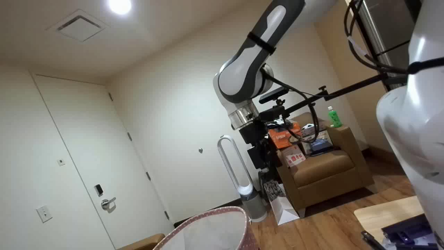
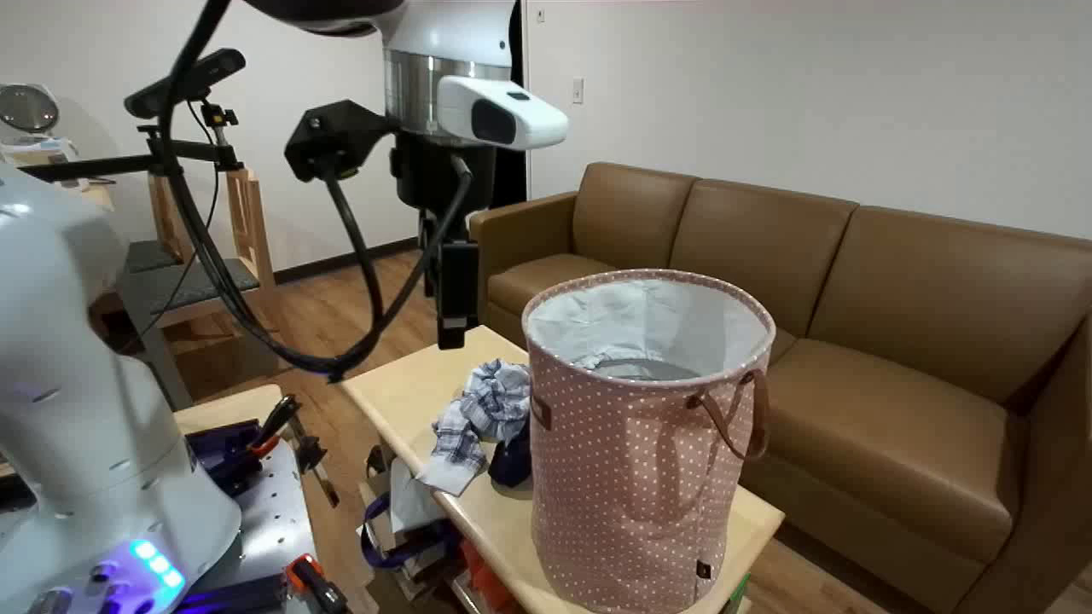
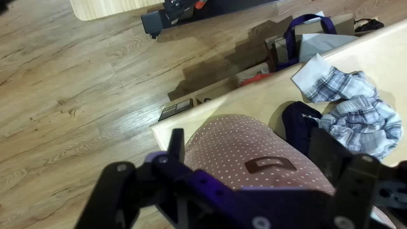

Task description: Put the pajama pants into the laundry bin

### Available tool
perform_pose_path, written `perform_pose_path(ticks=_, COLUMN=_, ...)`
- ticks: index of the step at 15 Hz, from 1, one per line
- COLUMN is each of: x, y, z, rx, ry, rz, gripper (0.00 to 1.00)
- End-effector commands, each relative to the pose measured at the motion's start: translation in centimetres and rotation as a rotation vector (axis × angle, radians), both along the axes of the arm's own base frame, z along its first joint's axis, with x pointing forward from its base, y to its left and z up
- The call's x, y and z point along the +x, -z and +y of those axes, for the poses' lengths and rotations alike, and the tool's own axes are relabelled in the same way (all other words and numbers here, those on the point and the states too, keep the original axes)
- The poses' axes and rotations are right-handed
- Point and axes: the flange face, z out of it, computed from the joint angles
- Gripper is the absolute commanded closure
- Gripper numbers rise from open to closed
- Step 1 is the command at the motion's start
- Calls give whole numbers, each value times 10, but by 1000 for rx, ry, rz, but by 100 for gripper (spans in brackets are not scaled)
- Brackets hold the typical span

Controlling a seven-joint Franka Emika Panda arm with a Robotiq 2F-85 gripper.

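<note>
The pajama pants, white and blue plaid, lie crumpled on the light wood table in an exterior view [image 2: 490, 405] and at the right of the wrist view [image 3: 365, 117]. The laundry bin, pink with white dots, stands upright beside them in an exterior view [image 2: 631, 477]. Its wall also shows in the wrist view [image 3: 229, 140], and its rim in an exterior view [image 1: 208, 213]. My gripper [image 3: 249, 141] has its fingers wide apart with nothing between them. It hangs above the table, left of the bin's rim, in an exterior view [image 2: 452, 328]. The pants are partly hidden by the bin there.
A dark navy item [image 3: 297, 127] lies between the pants and the bin, on the table [image 3: 388, 47]. A brown sofa [image 2: 896, 426] stands behind the bin. Bags with purple handles [image 3: 292, 41] stand below the table edge. Cables [image 2: 358, 281] hang beside the gripper.
</note>
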Motion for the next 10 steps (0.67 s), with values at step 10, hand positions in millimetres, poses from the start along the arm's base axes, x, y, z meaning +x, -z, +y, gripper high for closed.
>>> perform_pose_path(ticks=10, x=107, y=-15, z=138, rx=-135, ry=-393, rz=-13, gripper=0)
